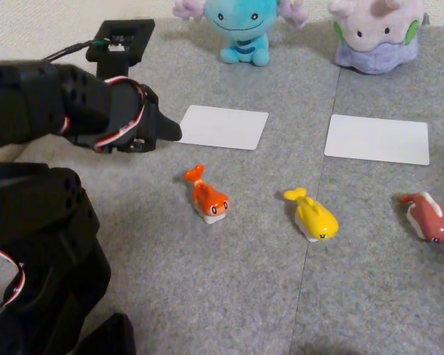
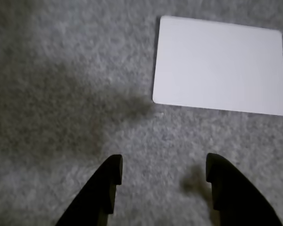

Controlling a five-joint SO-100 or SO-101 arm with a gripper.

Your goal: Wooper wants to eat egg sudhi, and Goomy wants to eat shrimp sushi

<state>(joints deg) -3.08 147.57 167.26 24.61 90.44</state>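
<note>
Shrimp sushi, the small orange toy with a forked tail and white rice base (image 1: pixel 209 200), lay on the grey carpet (image 1: pixel 229 288) near the front of the fixed view. Right of it sat the egg sushi, a small bright yellow fish-shaped toy (image 1: pixel 314 217), and further right a dark red-pink fish toy (image 1: pixel 431 217). All three lay apart, untouched.

Behind them lay two flat white cards, the left white card (image 1: pixel 223 126) and the right white card (image 1: pixel 378 139). The black robot arm (image 1: pixel 52 103) reached in from the left, its gripper (image 2: pixel 163 172) just beside the left card. In the wrist view its two black fingers (image 2: pixel 108 183) stood wide apart over bare carpet, holding nothing.

At the back sat Wooper, the round light blue plush with a big smile (image 1: pixel 240 26), behind the left card. Goomy, the pale lavender blob plush with green cheeks (image 1: pixel 376 33), sat behind the right card.
</note>
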